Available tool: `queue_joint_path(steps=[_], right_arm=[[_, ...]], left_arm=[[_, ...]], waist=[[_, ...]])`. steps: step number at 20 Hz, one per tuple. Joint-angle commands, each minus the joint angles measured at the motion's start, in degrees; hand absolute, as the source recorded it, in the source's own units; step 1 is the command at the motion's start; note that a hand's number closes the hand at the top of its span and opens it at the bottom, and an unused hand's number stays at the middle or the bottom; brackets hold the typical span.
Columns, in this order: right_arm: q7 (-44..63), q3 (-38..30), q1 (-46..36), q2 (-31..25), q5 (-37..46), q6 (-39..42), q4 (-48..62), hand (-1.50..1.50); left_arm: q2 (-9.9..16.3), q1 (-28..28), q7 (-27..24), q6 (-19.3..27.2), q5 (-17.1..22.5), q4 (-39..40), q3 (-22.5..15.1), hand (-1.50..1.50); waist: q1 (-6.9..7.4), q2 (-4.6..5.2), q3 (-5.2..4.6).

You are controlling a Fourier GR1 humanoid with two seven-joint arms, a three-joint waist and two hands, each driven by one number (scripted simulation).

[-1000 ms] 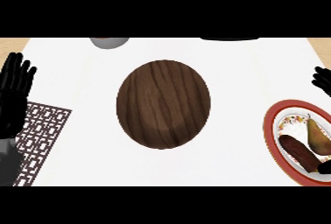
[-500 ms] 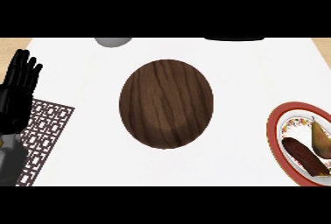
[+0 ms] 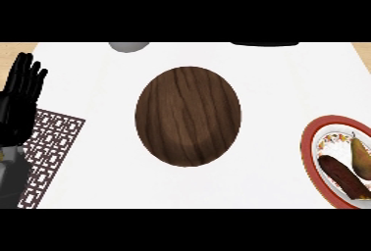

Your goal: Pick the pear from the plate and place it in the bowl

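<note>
Left hand [image 3: 20, 100] is up at the left edge, fingers straight and open, resting, and it sits a little further into view than half a second ago. My right hand was at the right edge a second back; now I can't see it at all. Pear [image 3: 360, 158] lies on the red-rimmed plate [image 3: 310, 142] at the right, beside a dark brown item [image 3: 342, 176]. Wooden bowl [image 3: 188, 116] sits mid-counter, well apart from the plate. Patterned mat [image 3: 51, 147] lies under my left forearm.

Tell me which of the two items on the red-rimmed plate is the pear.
The yellow-brown stemmed pear, nearer the plate's right side; the other is a dark reddish-brown elongated item.
</note>
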Motion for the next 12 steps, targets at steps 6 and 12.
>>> queue_joint_path(steps=[6,12], right_arm=[[-8.1,4.9,-2.4,3.6,12.8,2.8,4.4,-1.50],[-14.4,10.1,-1.6,8.5,22.7,-4.4,10.3,-1.50]], left_arm=[[-0.7,2.9,1.7,-0.2,-0.6,-2.8,1.2,0.00],[-0.9,1.2,3.0,-1.0,-0.6,-3.5,1.3,0.00]], waist=[[-0.51,-0.32,0.02],[-0.40,-0.24,0.06]])
